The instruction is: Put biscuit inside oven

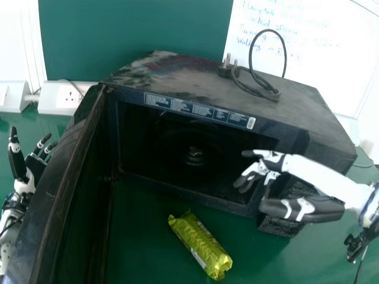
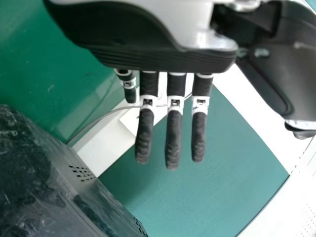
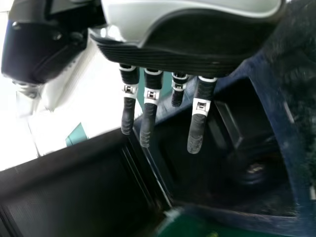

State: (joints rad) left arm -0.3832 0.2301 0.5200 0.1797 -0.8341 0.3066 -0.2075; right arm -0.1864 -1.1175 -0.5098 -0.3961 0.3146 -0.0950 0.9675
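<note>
The biscuit packet [image 1: 200, 245], in a yellow-green wrapper, lies on the green table before the black oven [image 1: 189, 154], whose door [image 1: 65, 195] stands wide open on the left. My right hand [image 1: 272, 165] is at the right part of the oven's mouth, above and to the right of the packet, its fingers extended and empty. In the right wrist view the right hand [image 3: 197, 113] has straight fingers, with the oven's dark cavity beyond. Left of the door is my left hand [image 1: 26, 168], fingers straight; the left wrist view shows the left hand [image 2: 173, 123] holding nothing.
A black cable with a plug [image 1: 226, 68] rests on top of the oven. Wall sockets [image 1: 68, 97] are behind the door at the left, and a whiteboard [image 1: 308, 53] stands behind the oven. Green table [image 1: 142, 254] surrounds the packet.
</note>
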